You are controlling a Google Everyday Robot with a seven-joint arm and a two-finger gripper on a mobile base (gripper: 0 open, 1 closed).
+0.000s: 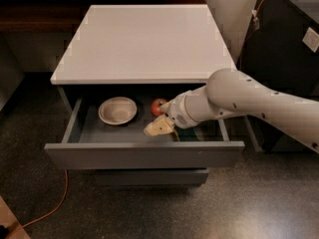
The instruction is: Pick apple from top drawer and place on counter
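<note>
The small red apple point(157, 105) lies in the open top drawer point(144, 155), toward the back and right of the middle. My gripper point(158, 126) is inside the drawer, just in front of the apple and slightly below it in the view. The white arm reaches in from the right and hides part of the apple's right side. The white counter point(144, 39) is bare above the drawer.
A beige bowl point(117, 110) sits in the drawer left of the apple. A dark green patch point(187, 135) shows under my wrist. A shallower drawer point(149, 176) is slightly out below. A dark cabinet point(284, 44) stands at the right. An orange cable point(55, 208) lies on the floor.
</note>
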